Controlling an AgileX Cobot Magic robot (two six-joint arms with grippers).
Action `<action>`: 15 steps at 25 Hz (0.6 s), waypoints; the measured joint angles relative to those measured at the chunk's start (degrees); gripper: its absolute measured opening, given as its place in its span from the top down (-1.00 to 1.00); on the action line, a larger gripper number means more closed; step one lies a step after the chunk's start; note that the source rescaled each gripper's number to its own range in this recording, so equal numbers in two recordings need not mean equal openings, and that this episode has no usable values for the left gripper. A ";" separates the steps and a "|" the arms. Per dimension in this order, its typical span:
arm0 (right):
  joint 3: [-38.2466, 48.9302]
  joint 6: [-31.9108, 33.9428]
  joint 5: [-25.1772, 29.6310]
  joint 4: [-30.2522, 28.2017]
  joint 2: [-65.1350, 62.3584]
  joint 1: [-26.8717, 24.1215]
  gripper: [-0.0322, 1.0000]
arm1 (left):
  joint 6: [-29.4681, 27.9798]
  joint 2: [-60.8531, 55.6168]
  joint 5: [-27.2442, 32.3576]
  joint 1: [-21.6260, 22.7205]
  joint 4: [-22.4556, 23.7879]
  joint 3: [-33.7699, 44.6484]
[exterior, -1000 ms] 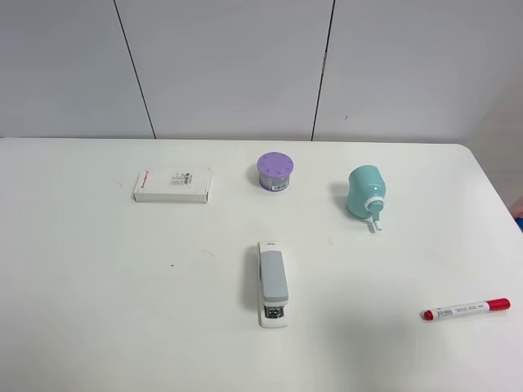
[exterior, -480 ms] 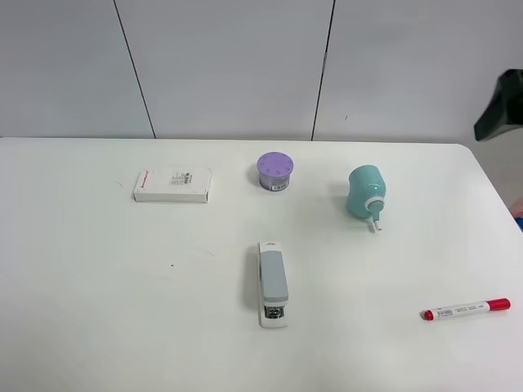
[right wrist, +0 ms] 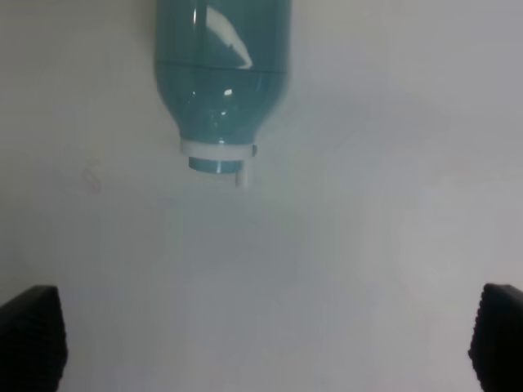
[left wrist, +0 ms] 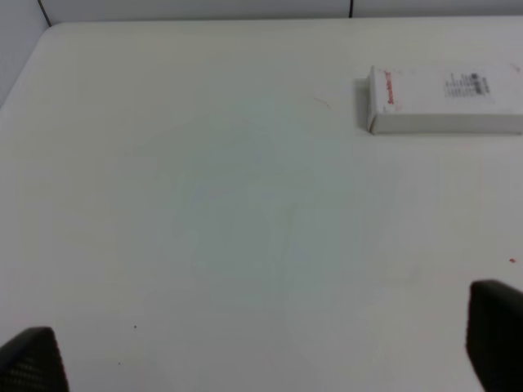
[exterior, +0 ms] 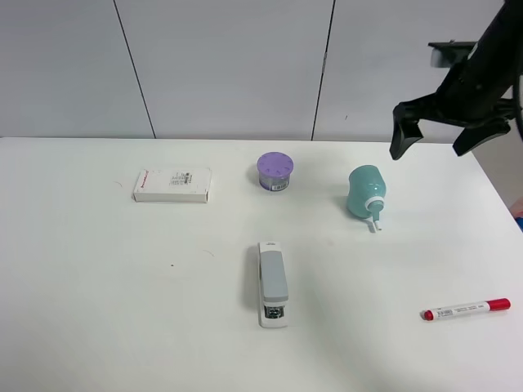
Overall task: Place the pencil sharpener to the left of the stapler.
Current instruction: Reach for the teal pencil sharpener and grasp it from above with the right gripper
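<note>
The mint-teal pencil sharpener (exterior: 365, 192) lies on its side at the table's right-centre, its white collar and crank nub toward the front. It also shows at the top of the right wrist view as the sharpener (right wrist: 222, 73). The grey-and-white stapler (exterior: 273, 283) lies lengthwise front of centre, left of the sharpener. My right gripper (exterior: 439, 135) hangs open above and to the right of the sharpener, its dark fingertips (right wrist: 29, 340) spread wide with nothing between them. My left gripper (left wrist: 261, 359) is open over bare table and does not show in the exterior view.
A white flat box (exterior: 172, 185) lies at the back left, also seen as the box (left wrist: 445, 100). A purple round lidded container (exterior: 275, 171) stands behind the stapler. A red-capped marker (exterior: 466, 309) lies at the front right. The white table's right edge (exterior: 500, 192) runs nearby.
The right arm has come into the exterior view from the upper right and moved leftward and down toward the sharpener. Nothing on the table has moved.
</note>
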 joint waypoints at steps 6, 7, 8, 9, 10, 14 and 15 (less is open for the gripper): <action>0.00 0.00 -1.29 0.30 5.99 0.18 -0.99 | 0.00 0.00 0.00 0.00 0.00 0.00; 0.00 0.00 -2.01 0.30 6.69 0.18 -0.99 | 0.00 0.00 0.00 0.00 0.00 0.00; 0.00 0.00 -2.66 0.30 7.21 0.18 -0.99 | 0.00 0.00 0.00 0.00 0.00 0.00; 0.00 -0.05 -3.12 0.30 7.75 0.18 -0.99 | 0.00 0.00 0.00 0.00 0.00 0.00; 0.00 -0.05 -3.67 0.30 8.31 0.18 -0.99 | 0.00 0.00 0.00 0.00 0.00 0.00; -0.02 -0.26 -6.62 0.30 10.13 0.36 -0.99 | 0.00 0.00 0.00 0.00 0.00 0.00; -0.02 -0.31 -7.49 0.44 10.45 0.65 -0.99 | 0.00 0.00 0.00 0.00 0.00 0.00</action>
